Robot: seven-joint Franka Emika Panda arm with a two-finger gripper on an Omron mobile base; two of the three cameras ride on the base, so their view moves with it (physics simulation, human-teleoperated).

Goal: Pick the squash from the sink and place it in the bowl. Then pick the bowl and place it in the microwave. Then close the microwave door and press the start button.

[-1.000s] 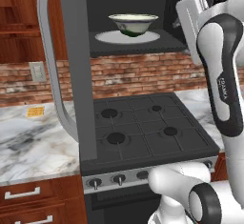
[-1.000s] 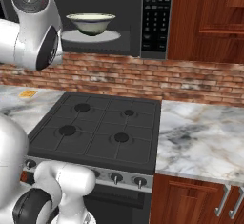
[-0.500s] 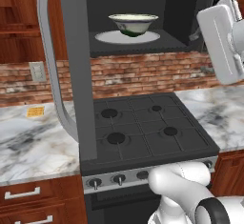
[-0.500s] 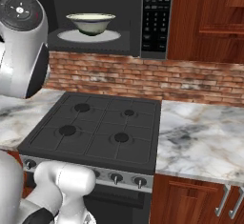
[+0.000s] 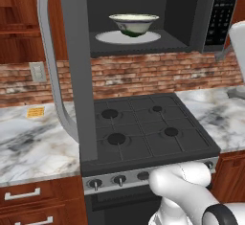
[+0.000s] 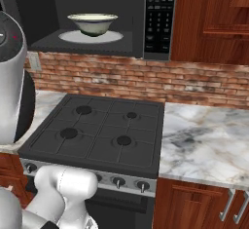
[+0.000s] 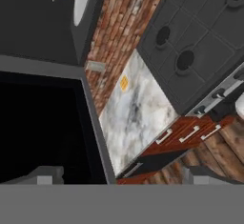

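The cream bowl (image 5: 133,24) (image 6: 92,23) stands on the white turntable plate (image 5: 128,37) inside the open grey microwave (image 6: 160,18). The squash and the sink are out of view. The microwave door (image 5: 76,75) hangs wide open to the left, edge-on in the left base view, its curved handle (image 5: 50,75) facing outward. In the hand view the door's black window (image 7: 43,123) is close in front of my gripper (image 7: 121,178). The gripper is open, its tips far apart with nothing between them. Part of my arm (image 5: 237,42) shows at the right edge of the left base view.
A black four-burner stove (image 5: 143,128) sits under the microwave, with marble counters (image 5: 33,142) (image 6: 204,140) on both sides. A small yellow item (image 5: 36,112) lies on the left counter below a wall outlet (image 5: 37,71). Wooden cabinets (image 6: 209,18) stand right of the microwave.
My arm has swung away from the microwave opening, to the right edge of the left base view and the left edge of the right base view. Bowl and door have stayed put.
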